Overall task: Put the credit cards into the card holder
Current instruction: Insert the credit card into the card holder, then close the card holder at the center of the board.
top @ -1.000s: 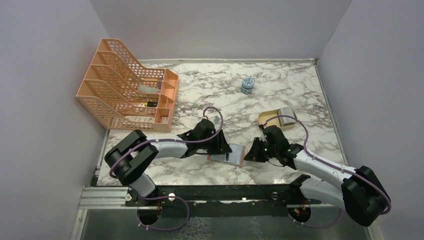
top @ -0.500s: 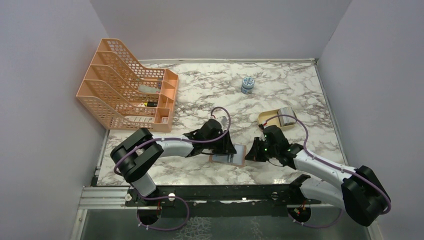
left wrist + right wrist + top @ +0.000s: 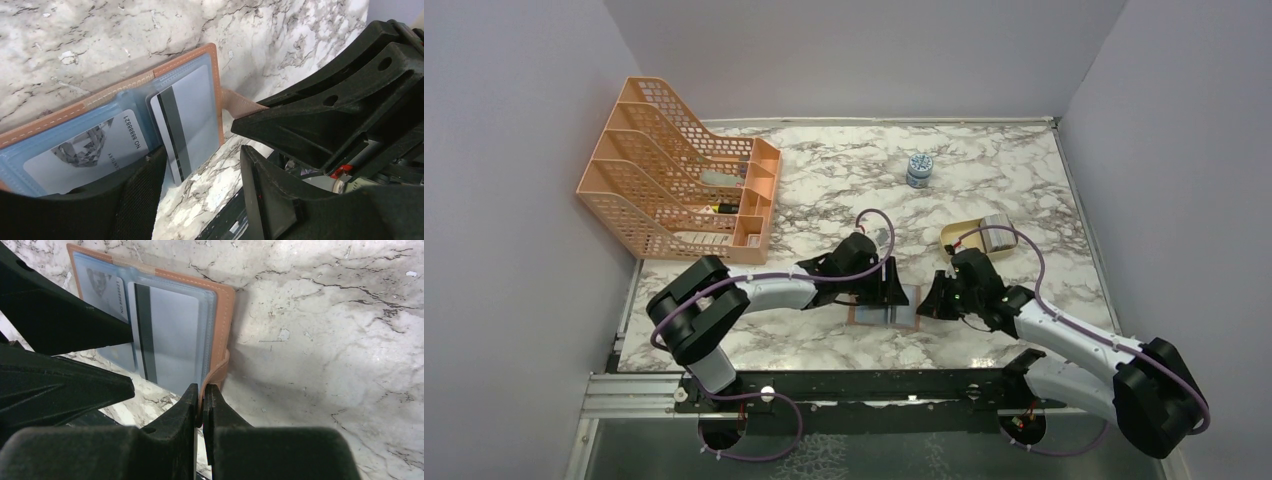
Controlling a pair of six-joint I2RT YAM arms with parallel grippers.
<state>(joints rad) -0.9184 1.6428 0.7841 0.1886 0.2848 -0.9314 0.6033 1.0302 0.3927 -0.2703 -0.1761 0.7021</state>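
The tan leather card holder (image 3: 862, 318) lies open on the marble table between my two grippers. In its clear sleeves sit a grey card with a black stripe (image 3: 189, 112) and a light card with a printed number (image 3: 85, 150). Both also show in the right wrist view, the grey card (image 3: 172, 337) and the light card (image 3: 106, 282). The grey card's near end sticks out of its sleeve. My left gripper (image 3: 200, 192) is open over the holder's near edge, that card end between its fingers. My right gripper (image 3: 201, 402) is shut on the holder's strap (image 3: 218, 371).
An orange mesh file rack (image 3: 684, 170) stands at the back left. A small blue-grey jar (image 3: 919, 170) stands at the back. A beige oval tray with a grey block (image 3: 982, 235) sits just behind my right arm.
My left gripper has moved right, over the open card holder. The holder has shifted slightly right and turned squarer to the table edge. My right gripper has kept its hold on the strap.
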